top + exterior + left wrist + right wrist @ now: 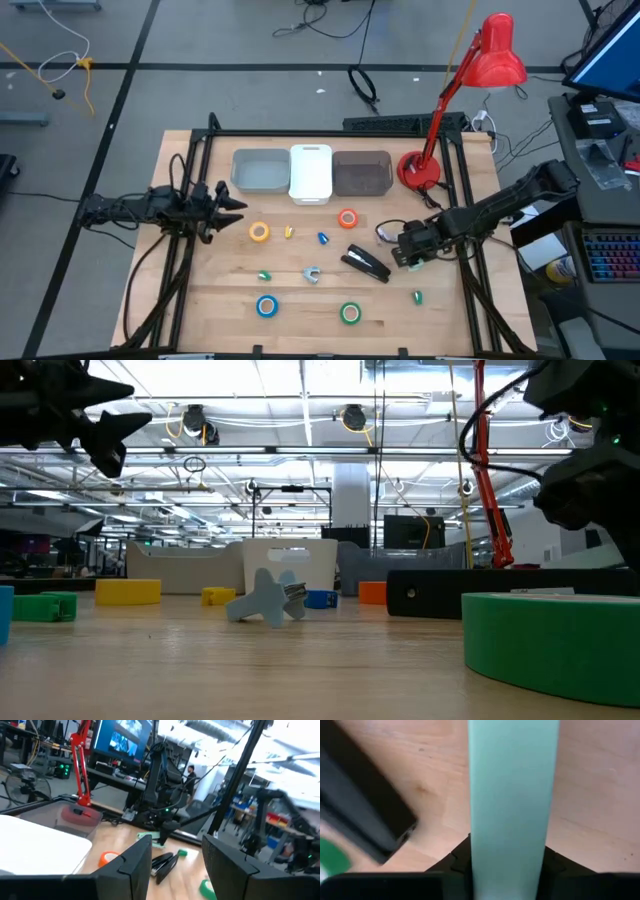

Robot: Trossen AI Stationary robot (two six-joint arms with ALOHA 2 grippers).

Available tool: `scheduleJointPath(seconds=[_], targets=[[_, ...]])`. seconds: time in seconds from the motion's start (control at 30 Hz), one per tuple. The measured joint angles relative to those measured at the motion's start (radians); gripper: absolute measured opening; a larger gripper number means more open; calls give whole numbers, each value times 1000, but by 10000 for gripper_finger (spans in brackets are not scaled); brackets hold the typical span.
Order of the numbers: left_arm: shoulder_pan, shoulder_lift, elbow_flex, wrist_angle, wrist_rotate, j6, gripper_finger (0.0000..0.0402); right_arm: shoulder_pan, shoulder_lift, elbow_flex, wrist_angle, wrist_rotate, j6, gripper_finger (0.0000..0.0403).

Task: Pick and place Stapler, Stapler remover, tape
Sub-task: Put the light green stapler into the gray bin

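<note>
I see right gripper (pixel 397 252) clamped on pale green strip (pixel 512 805), just beside stapler (pixel 366 263) on table (pixel 300 300). Left gripper (pixel 238 205) part open, empty, above yellow tape (pixel 259 232).

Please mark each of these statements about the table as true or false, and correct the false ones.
1. The white bin stands between the grey bin and the dark bin. True.
2. The stapler lies inside the dark bin. False: it lies on the table, close to the right gripper.
3. The left gripper holds the yellow tape. False: it is open and empty, and the roll lies on the table.
4. The orange tape lies outside the bins. True.
</note>
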Motion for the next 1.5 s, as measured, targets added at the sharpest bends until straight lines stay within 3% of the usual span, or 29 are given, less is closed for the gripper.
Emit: scheduleJointPath(seconds=[0.3,0.53,0.73,1.13,1.5], targets=[[0,0,0,127,-2,-24,177,0,-113,2,-4,5,-42,105],[0,3,0,182,-188,-25,177,-2,-122,2,109,31,-102,105],[0,67,0,181,-209,-99,177,-9,-112,50,176,134,-173,105],[0,365,8,485,-204,-127,177,-171,16,309,171,301,-603,105],[-1,696,294,397,-168,5,177,-245,274,554,172,509,-1030,105]])
